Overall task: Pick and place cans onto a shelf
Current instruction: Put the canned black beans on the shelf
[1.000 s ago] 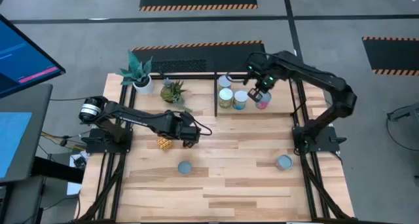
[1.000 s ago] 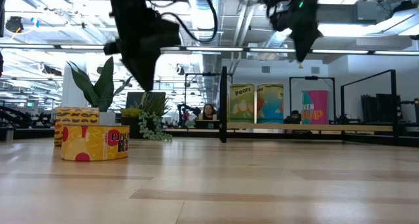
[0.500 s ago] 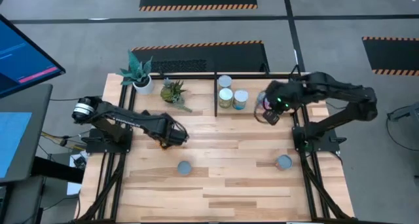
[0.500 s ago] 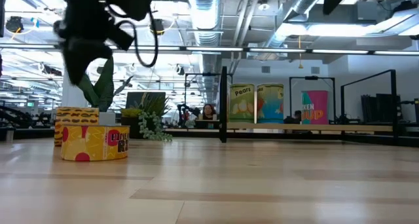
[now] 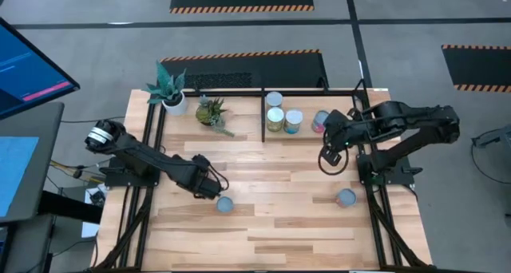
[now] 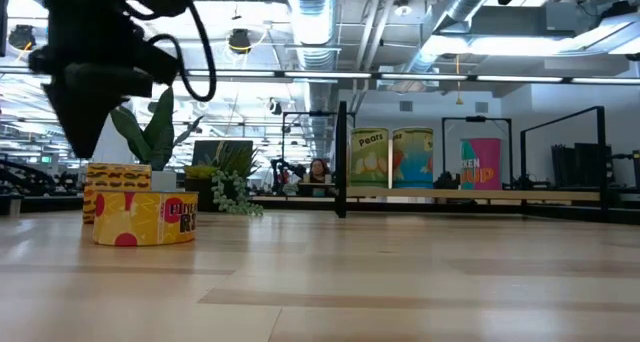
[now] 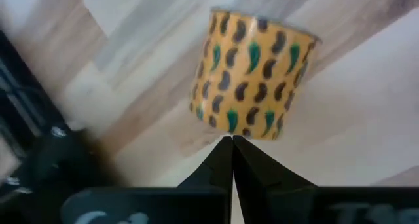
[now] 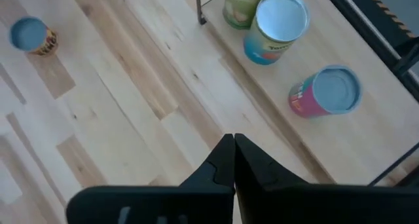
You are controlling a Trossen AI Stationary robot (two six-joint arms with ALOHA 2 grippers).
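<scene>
Several cans stand upright on the shelf (image 5: 263, 128) at the far side: a yellow-green one (image 5: 275, 118), a light blue one (image 5: 293, 120), a pink one (image 5: 319, 122) and one behind them (image 5: 274, 100). Two more cans stand on the table, one (image 5: 226, 203) near the middle and one (image 5: 346, 197) at the right. A yellow can with a pepper pattern (image 7: 252, 76) lies on its side just ahead of my left gripper (image 7: 232, 142), which is shut; my arm hides this can in the high view. My right gripper (image 8: 234, 142) is shut and empty, above the table in front of the shelf (image 5: 327, 157). My left gripper's shut fingertips stand right at the lower side of the yellow pepper can (image 7: 239, 131). I cannot tell whether they touch it.
Two potted plants (image 5: 169, 93) (image 5: 210, 111) stand at the table's far left. Black frame bars run along both table sides (image 5: 371, 201). In the low view a second yellow can (image 6: 145, 219) stands in front of the pepper can (image 6: 117, 178). A person shows far behind the table.
My left gripper has gone toward the table's near edge and down, over the yellow can by the plants. My right gripper has drawn back from the pink can on the shelf toward the near edge; the pink can stays upright on the shelf.
</scene>
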